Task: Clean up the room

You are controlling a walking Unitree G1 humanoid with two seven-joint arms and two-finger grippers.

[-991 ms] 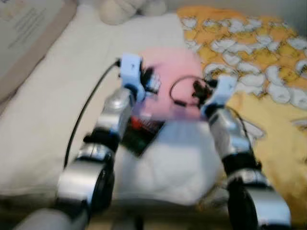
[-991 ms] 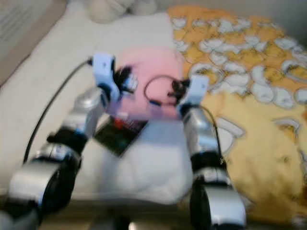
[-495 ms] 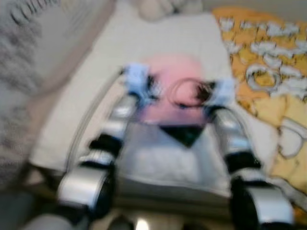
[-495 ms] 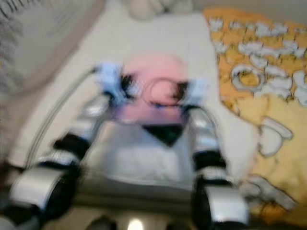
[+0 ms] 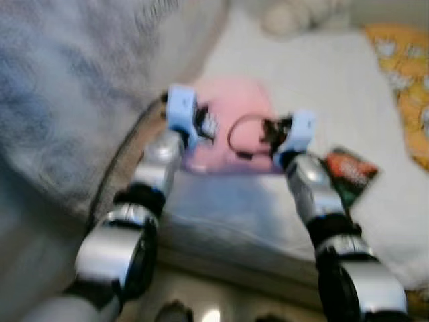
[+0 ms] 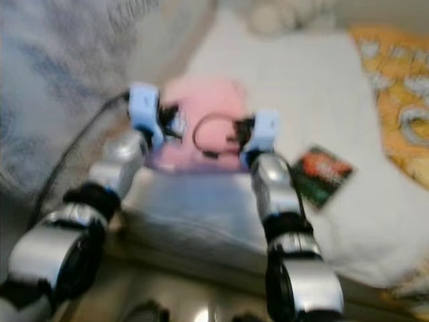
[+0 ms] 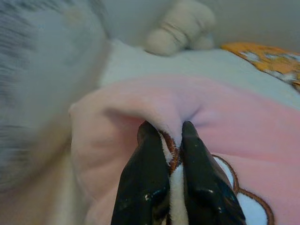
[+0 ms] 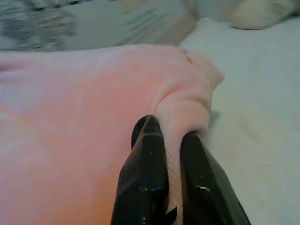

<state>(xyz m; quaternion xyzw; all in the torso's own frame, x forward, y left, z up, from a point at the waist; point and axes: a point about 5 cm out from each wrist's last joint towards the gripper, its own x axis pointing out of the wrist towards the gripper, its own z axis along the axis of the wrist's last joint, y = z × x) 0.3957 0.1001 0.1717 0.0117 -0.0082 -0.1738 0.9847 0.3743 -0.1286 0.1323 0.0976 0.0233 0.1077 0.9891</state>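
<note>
Left eye view, blurred: you have both arms stretched forward over the white bed cover (image 5: 375,221). The pink cloth (image 5: 231,114) sits near the cover's left edge, spread between the two wrists. Left gripper (image 5: 204,124) is at the cloth's left side, right gripper (image 5: 268,131) at its right side. A dark printed packet (image 5: 348,173) lies on the cover just right of your right forearm, apart from the cloth. A grey patterned fabric (image 5: 67,87) runs along the cover's left edge. A yellow printed blanket (image 5: 412,74) lies at the right edge, and a cream plush toy (image 5: 288,17) sits at the far edge.

Right eye view: same layout. A black cable loop (image 6: 211,134) hangs between the wrists, over the cloth.

Left wrist view: your left gripper (image 7: 169,140) is nearly closed, pinching a raised fold of the pink cloth. A brown-stitched edge with a white patch shows between the fingertips (image 7: 149,136). The cloth rises over the tips and spreads away beyond them.

Right wrist view: your right gripper (image 8: 172,136) is clamped tight on a rolled edge of the pink cloth (image 8: 93,108). The fold fills the narrow gap between the fingers, and the rest of the cloth spreads off to one side over the white cover.
</note>
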